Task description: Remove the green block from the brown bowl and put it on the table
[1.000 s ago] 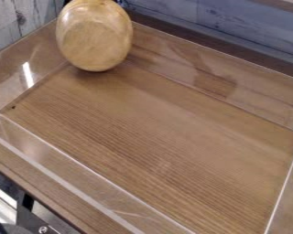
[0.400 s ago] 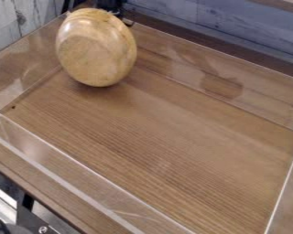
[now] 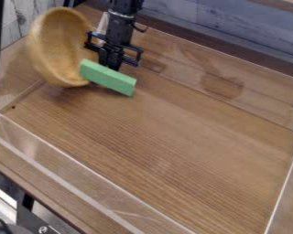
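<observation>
Large rectangular bench [image 3: 174,151] of brown wood grain under a glossy clear cover, walled by raised transparent edges [image 3: 76,196]. At its far left corner, round light-brown wooden bowl [image 3: 51,50], thick-rimmed, tipped up onto its side rather than sitting flat, paler grained hollow turned to the right and toward the camera, lower rim down near the bench surface. Just right of the bowl's mouth, black end effector [image 3: 113,61] on a dark arm coming down steeply from the top edge of the view, pointing mostly downward, fingers drawn together with no visible gap. Directly beneath those fingers, small flat rectangular bright-green block [image 3: 110,79], outside the bowl's hollow and lying aslant: upper-left end close against the bowl's lower rim and under the fingertips, lower-right end reaching out over the wood. Long top face in view, plain and unmarked, with a darker green side face along the near edge. Fingertips meeting the block's upper end; impossible to tell whether clamped on it or merely resting against it, and equally unclear whether the block lies fully on the bench or with one end raised a little. Pale reflections on the cover toward the right. Behind the far edge, grey weathered planks [image 3: 234,23]. At the bottom left corner, dark metal framework [image 3: 15,215], blurred
</observation>
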Motion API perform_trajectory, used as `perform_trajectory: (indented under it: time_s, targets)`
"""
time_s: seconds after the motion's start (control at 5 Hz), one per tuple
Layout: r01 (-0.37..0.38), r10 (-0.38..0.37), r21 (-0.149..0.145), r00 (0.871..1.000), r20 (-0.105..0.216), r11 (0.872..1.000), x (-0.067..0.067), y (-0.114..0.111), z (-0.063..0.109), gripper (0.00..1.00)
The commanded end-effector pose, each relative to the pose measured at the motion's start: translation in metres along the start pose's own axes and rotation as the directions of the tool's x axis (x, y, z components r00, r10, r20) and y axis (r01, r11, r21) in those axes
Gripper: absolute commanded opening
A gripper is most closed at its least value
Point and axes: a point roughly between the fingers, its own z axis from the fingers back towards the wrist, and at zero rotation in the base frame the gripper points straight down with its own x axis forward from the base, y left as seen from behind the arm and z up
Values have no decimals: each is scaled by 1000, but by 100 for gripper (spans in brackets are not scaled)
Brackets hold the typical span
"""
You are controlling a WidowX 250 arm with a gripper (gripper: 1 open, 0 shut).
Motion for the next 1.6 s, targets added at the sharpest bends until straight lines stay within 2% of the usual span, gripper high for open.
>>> perform_trajectory:
  time_s: [0.0, 0.2, 0.4, 0.8, 1.2, 1.4]
  targets:
    - [-9, 10, -36, 999, 32, 999, -9, 0, 16, 0]
    - [4, -3, -62, 1000, 25, 998, -20, -7, 18, 0]
    - [25, -22, -95, 999, 33, 995, -25, -11, 23, 0]
    - [63, -58, -124, 997, 44, 990, -34, -26, 50, 0]
    - [111, -105, -128, 993, 55, 985, -24, -3, 41, 0]
    - [126, -119, -127, 991, 56, 984, -24, 2, 39, 100]
